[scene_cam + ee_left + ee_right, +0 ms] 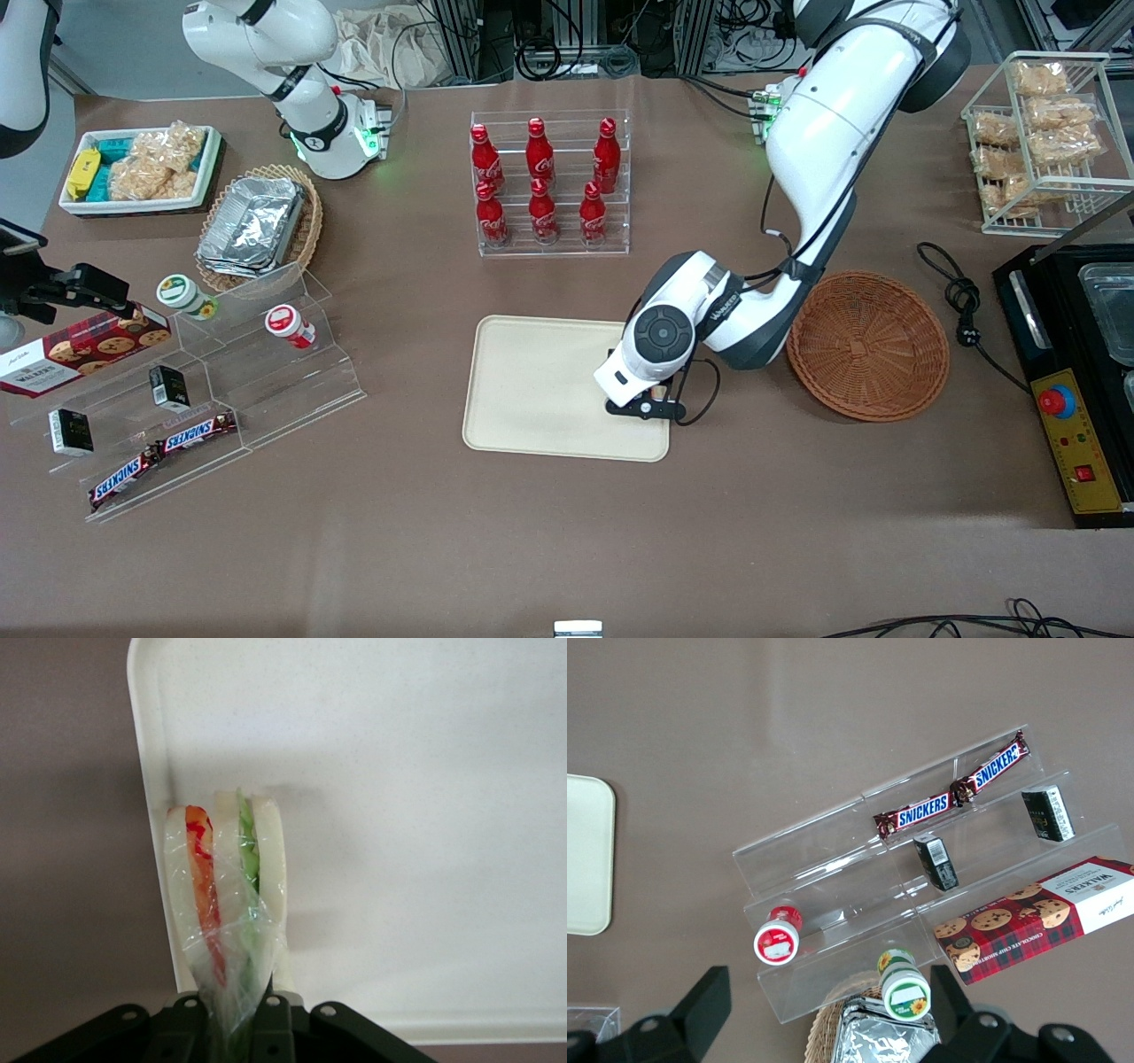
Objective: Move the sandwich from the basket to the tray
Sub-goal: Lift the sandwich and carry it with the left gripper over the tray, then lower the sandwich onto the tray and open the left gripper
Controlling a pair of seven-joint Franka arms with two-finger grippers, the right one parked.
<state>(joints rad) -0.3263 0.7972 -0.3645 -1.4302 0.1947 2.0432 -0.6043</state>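
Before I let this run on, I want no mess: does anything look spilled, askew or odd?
Nothing looks spilled or damaged. The gripper is shut on the sandwich, wrap intact, over the tray near the edge toward the basket, which is empty. The cola bottles stand upright in their rack.

I'm looking at a brown matte table (567, 532) filling nearly the whole front view, with even light falling on it and throwing soft shadows. Farther from the camera, aluminium frame posts (461, 35) are standing among tangled black cables (567, 53), a crumpled cream cloth (381, 44) is lying beside them, and grey floor (115, 44) is showing.
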